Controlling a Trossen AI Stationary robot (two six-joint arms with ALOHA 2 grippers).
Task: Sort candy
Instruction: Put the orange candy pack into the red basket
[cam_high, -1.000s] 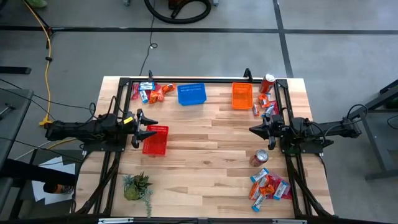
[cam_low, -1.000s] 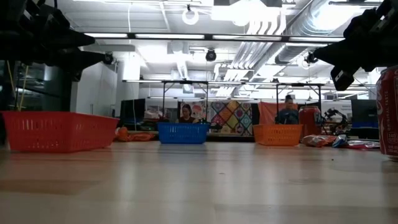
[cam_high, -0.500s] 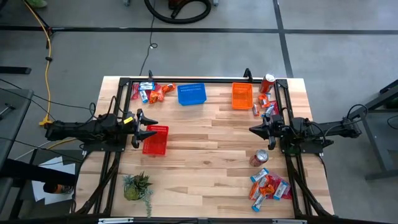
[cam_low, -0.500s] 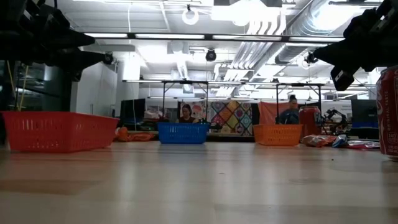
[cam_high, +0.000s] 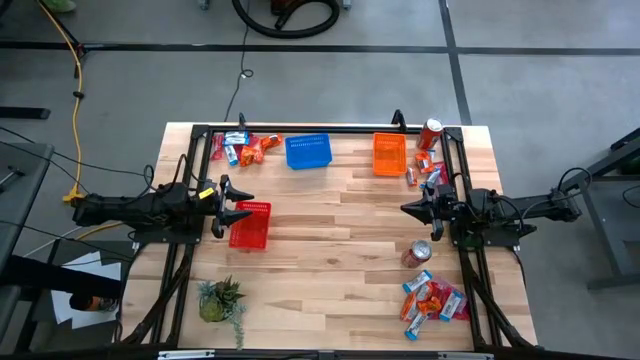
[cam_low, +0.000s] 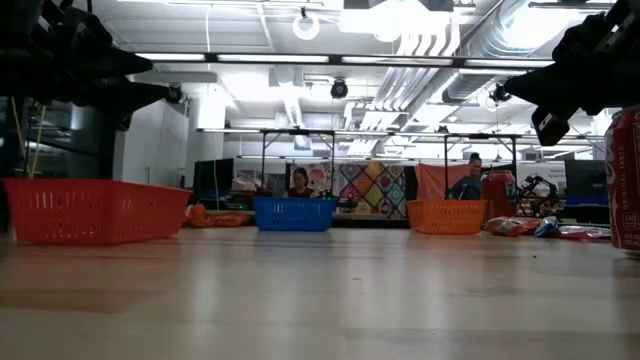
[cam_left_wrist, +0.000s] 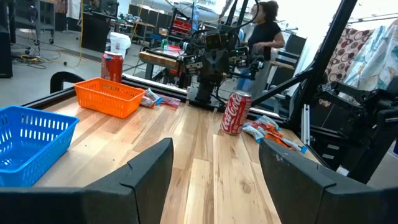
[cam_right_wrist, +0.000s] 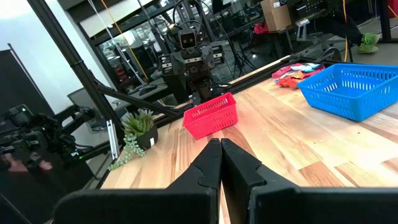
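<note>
Left pincer (cam_high: 232, 205), fingers spread wide and holding nothing, hovers at the table's (cam_high: 330, 260) 9 o'clock side, with the red basket (cam_high: 250, 223) just beside it, toward 4 o'clock from its tips. Right pincer (cam_high: 410, 208), fingers pressed together on nothing, hovers at the table's 3 o'clock side, pointing toward the left one across the bare middle of the table.

The red basket is empty. At the far edge, the blue basket (cam_high: 308, 150) sits near 12 o'clock and the orange basket (cam_high: 390, 153) near 1 o'clock; the left wrist view shows no candy in the visible part of either.

Candy lies in three piles: one pile (cam_high: 242, 147) at 11 o'clock beside the blue basket, a second pile (cam_high: 425, 167) at 2 o'clock beside the orange basket, and a third pile (cam_high: 432, 297) at 5 o'clock. A soda can (cam_high: 416, 252) stands on the table between the right pincer and the third pile.

Both arms reach in level from opposite sides.
</note>
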